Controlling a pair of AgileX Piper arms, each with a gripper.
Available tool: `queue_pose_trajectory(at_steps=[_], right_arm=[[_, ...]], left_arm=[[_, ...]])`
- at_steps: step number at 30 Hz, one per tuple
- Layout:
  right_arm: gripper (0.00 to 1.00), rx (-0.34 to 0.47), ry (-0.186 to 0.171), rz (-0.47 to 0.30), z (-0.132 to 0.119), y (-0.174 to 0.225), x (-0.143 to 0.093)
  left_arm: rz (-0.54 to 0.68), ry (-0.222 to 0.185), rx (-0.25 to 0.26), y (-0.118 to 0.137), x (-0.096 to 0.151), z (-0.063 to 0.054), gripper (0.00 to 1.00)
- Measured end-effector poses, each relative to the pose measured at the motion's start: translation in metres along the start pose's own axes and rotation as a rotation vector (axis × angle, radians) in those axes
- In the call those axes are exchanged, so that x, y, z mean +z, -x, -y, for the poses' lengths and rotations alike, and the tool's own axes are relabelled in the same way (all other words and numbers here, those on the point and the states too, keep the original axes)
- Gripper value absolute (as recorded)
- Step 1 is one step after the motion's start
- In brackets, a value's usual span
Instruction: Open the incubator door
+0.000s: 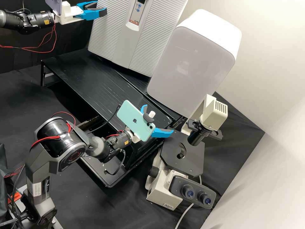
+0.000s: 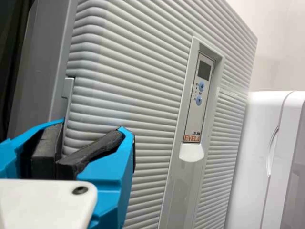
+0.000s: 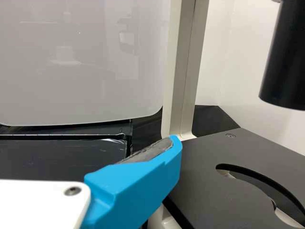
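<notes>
The grey ribbed incubator (image 1: 136, 35) stands on the black bench at the back. In the high view my left gripper (image 1: 101, 9) is beside its left side. In the left wrist view my left gripper (image 2: 86, 138), shut with its black pads together and nothing visible between them, is in front of the incubator door (image 2: 128, 90), by the narrow recess (image 2: 67, 95) at its side edge. The door lies against the body. My right gripper (image 1: 162, 123) stands open near the microscope; in the right wrist view one blue finger of my right gripper (image 3: 143, 183) shows beside the black stage.
A white cabinet with a grey front (image 1: 190, 63) stands right of the incubator. The microscope (image 1: 182, 156), with its black stage and eyepieces, is at the right. A mint-green phone (image 1: 135, 121) is mounted on the right arm, and red wires hang below the left arm.
</notes>
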Motion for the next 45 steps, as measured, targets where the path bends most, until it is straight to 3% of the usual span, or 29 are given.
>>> queue_pose_trajectory(at_steps=[14, 18, 30, 45], right_arm=[[1.00, 0.000, 0.000, 0.000, 0.000, 0.000, 0.000], [1.00, 0.000, 0.000, 0.000, 0.000, 0.000, 0.000], [1.00, 0.000, 0.000, 0.000, 0.000, 0.000, 0.000], [1.00, 0.000, 0.000, 0.000, 0.000, 0.000, 0.000]], left_arm=[[0.033, 0.019, 0.003, 0.017, 0.009, 0.005, 0.00], [0.047, -0.007, 0.001, 0.028, 0.016, 0.006, 0.00], [0.117, -0.004, 0.008, 0.053, 0.028, 0.019, 0.00], [0.249, 0.009, -0.030, 0.080, 0.049, 0.038, 0.00]])
